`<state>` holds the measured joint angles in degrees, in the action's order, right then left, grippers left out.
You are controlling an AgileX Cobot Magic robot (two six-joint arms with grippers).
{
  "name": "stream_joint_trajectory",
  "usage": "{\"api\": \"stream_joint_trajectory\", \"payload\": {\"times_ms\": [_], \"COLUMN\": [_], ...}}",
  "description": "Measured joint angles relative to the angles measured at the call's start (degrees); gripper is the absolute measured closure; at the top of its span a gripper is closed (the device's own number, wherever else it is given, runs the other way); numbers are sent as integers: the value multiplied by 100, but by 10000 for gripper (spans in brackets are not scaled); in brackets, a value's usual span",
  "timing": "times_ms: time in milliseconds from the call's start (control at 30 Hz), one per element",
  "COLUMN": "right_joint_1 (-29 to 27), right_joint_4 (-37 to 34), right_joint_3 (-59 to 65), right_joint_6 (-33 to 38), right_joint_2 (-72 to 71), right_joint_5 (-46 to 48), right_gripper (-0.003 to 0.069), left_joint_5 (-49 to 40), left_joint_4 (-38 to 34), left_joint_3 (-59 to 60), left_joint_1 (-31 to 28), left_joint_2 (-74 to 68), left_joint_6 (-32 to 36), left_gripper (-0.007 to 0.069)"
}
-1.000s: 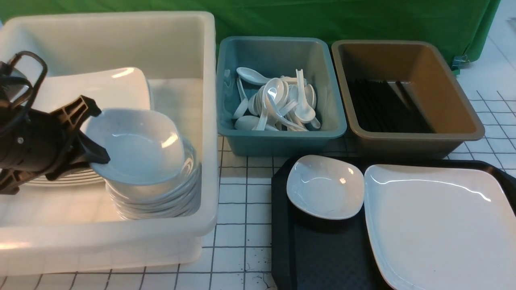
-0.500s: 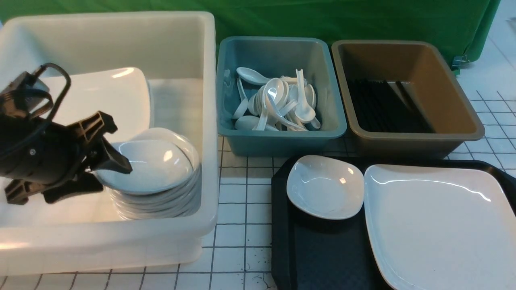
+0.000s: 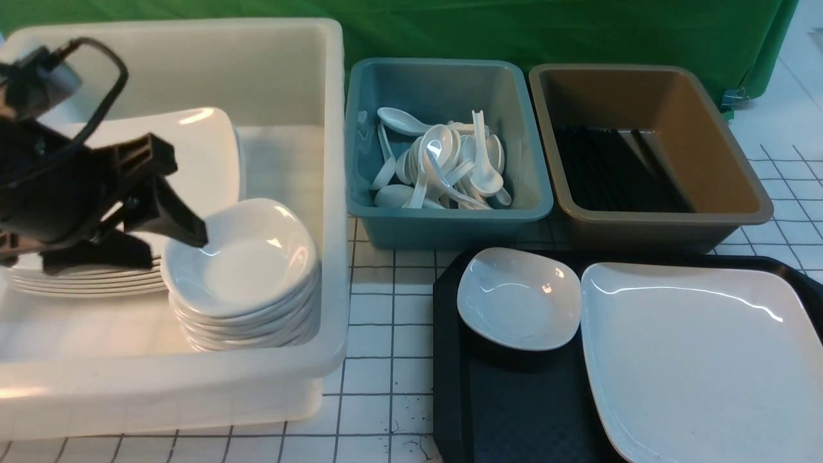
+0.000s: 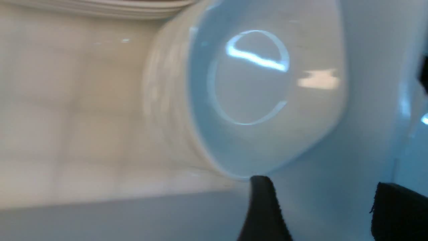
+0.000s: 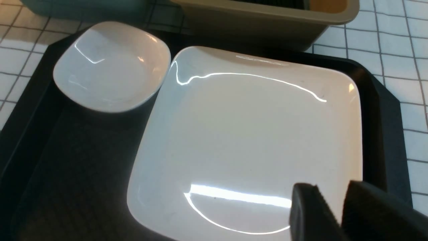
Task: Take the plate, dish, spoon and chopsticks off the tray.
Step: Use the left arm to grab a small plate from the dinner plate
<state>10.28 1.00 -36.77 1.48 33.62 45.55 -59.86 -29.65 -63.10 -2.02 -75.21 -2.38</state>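
Two pieces sit on the tray [image 3: 514, 411] at the near right corner of the surface in the front view. The dish [image 3: 517, 299] is in its far left corner, and the plate [image 3: 701, 360] lies just beside it on the right. No cutlery shows on the tray. The spoons [image 3: 443, 161] lie in the blue bin [image 3: 450, 228] at the far edge, and the chopsticks [image 3: 604, 170] lie in the brown bin [image 3: 662, 228] beside it.

At the left edge, the left end effector [image 3: 179, 252] hangs inside the white tub [image 3: 193, 386]. Its fingers are spread and pinch nothing, with one tip just over the rim of a stack of dishes [image 3: 241, 270]. This reads as a finished drop-off, so the next step is probably to fetch the tray's dish.

The left wrist view is blurred. Both black fingers stand well apart with nothing between them, the stack lies just beyond, and the tub wall is close. The arm should rise over that wall before swinging across.

In the right wrist view, the right end effector [image 5: 339, 214] hangs over the plate's near edge. Its fingers are close together with a sliver of white between them. They do not nip the plate but only hover. The plate nearly fills the tray's right half, and its edges lie near the raised rim, leaving little room for a finger. The bare near left part of the tray gives open room to reach the dish.
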Motion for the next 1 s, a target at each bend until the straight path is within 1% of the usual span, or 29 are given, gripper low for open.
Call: {"api": "stream_joint_trajectory", "payload": {"times_ms": [33,67,100,133,167,233,300,367,400,433,500,533,600,700,767,833,933,1000], "right_joint_1": [0,0,0,0,0,0,0,0,0,0,0,0,0,0,0,0,0,0], "right_joint_4": [-1,-6,-6,-12,-17,-17,-17,-17,-17,-23,-36,-36,-47,-54,-54,-59,-59,-59], "right_joint_3": [0,0,0,0,0,0,0,0,0,0,0,0,0,0,0,0,0,0], "right_joint_6": [0,0,0,0,0,0,0,0,0,0,0,0,0,0,0,0,0,0], "right_joint_2": [0,0,0,0,0,0,0,0,0,0,0,0,0,0,0,0,0,0], "right_joint_5": [0,0,0,0,0,0,0,0,0,8,20,20,20,20,32,39,39,39], "right_gripper": [477,474,474,472,468,466,464,463,463,463,462,462,462,462,462,461,460,458], "left_joint_5": [-87,-114,-121,-127,-137,-151,-163,-206,-219,-224,-224,-224,-155,179,455,779,1192,1365], "left_joint_4": [-335,-547,-572,-647,-629,-496,-262,204,408,642,1426,1670,2667,3879,4486,4845,5093,5178], "left_joint_3": [-94,-153,-162,-224,-296,-427,-595,-901,-1058,-1155,-1521,-1648,-1931,-2191,-2260,-2284,-2284,-2284], "left_joint_1": [194,496,496,892,1429,2027,2626,3398,3724,3907,4509,4699,5102,5499,5629,5701,5713,5713], "left_joint_2": [0,-13,-12,-58,-147,-337,-572,-979,-1186,-1317,-1808,-1942,-2419,-2957,-3280,-3547,-3841,-3940], "left_joint_6": [238,321,337,386,387,340,177,-232,-329,-399,-465,-465,-336,-5,146,398,734,828], "left_gripper": [296,349,358,425,492,568,606,618,616,610,574,561,508,432,378,327,265,243]}}
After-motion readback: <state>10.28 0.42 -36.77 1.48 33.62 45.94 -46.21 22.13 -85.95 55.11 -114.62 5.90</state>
